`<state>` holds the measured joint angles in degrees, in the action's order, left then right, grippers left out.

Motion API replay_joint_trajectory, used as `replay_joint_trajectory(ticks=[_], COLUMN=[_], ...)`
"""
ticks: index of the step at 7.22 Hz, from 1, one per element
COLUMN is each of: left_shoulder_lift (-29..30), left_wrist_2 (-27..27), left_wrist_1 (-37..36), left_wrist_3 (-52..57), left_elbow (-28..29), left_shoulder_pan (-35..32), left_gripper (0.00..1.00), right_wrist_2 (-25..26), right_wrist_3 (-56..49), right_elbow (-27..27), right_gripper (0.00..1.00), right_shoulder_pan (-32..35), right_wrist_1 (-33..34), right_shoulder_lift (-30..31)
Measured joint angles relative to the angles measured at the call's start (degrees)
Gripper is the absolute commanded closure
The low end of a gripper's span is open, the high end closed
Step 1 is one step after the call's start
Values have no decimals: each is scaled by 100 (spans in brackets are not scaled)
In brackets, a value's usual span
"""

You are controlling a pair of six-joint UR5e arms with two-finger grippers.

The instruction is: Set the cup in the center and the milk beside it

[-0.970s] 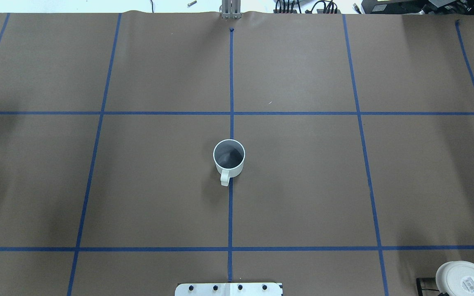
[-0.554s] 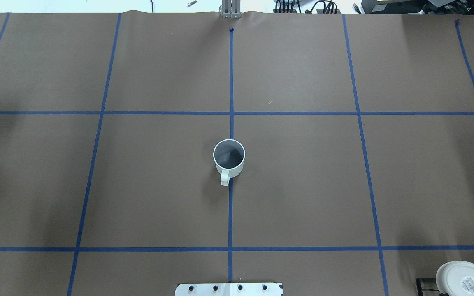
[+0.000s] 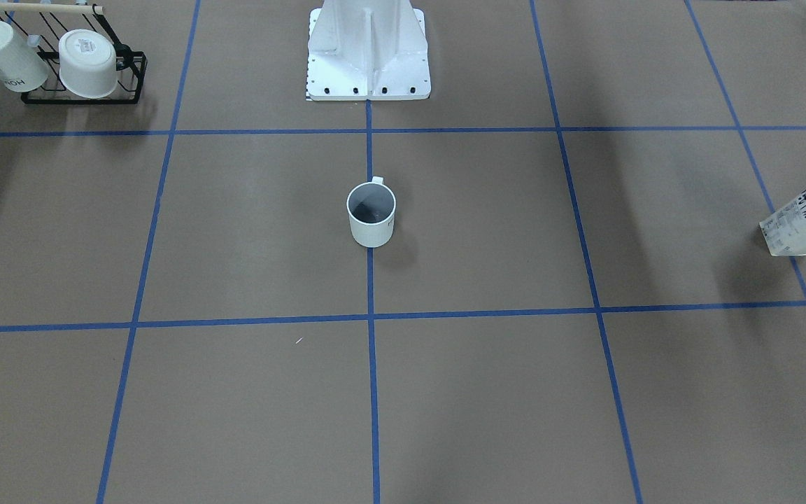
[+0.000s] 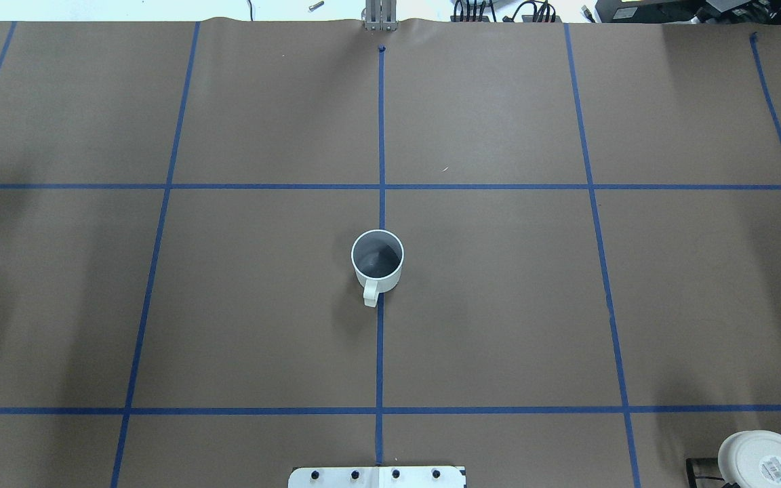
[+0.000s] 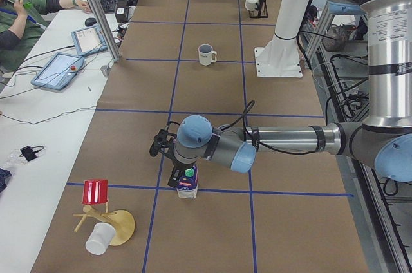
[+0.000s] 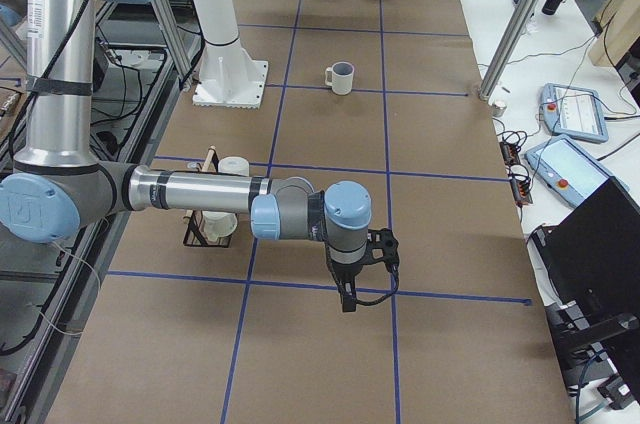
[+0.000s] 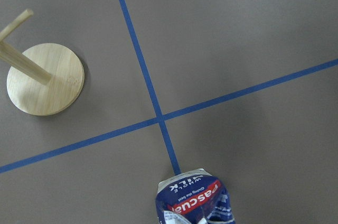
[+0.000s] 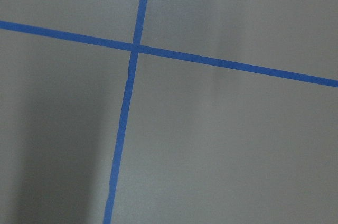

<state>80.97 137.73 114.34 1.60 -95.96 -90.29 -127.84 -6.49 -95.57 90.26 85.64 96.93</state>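
The cup (image 4: 377, 261), a white mug with a grey inside, stands upright on the center (image 4: 445, 285) of the brown tabletop, on the blue tape line. It also shows in the front view (image 3: 371, 213). The milk (image 5: 187, 185), a blue-and-white carton with a green cap, stands far off at the table's left end, and shows in the front view (image 3: 805, 213) and the left wrist view (image 7: 194, 202). My left gripper (image 5: 181, 175) is right at the carton's top; I cannot tell whether it is open or shut. My right gripper (image 6: 350, 299) hangs over bare table at the right end, state unclear.
A black rack (image 3: 81, 70) with two white cups stands near the robot's right side, next to the right arm (image 6: 200, 189). A wooden stand (image 5: 112, 225), a red cup (image 5: 95, 191) and a white cup (image 5: 98, 239) lie beyond the milk. The white robot base (image 3: 368, 49) is behind the cup.
The cup has not moved. A small grey sliver at the overhead view's left edge has not changed.
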Motion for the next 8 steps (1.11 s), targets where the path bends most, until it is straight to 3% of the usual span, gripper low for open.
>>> replay_joint_trajectory(ticks=[2, 4, 5, 8], left_shoulder_lift=[-125, -147, -148, -143], left_wrist_2=[-227, -279, -286, -372], left_wrist_1=[422, 988, 1157, 1278], left_wrist_3=[-438, -914, -1064, -1175], left_elbow=[109, 375, 462, 540], left_shoulder_pan=[286, 504, 591, 705], left_gripper=[3, 14, 27, 94], right_wrist_2=[-3, -4, -4, 3], right_wrist_3=[6, 7, 7, 7], right_elbow=[6, 11, 14, 50], right_gripper=[0, 0, 0, 0], right_shoulder_pan=[0, 0, 0, -4], right_wrist_1=[-8, -12, -10, -5], right_shoulder_lift=[20, 26, 27, 27])
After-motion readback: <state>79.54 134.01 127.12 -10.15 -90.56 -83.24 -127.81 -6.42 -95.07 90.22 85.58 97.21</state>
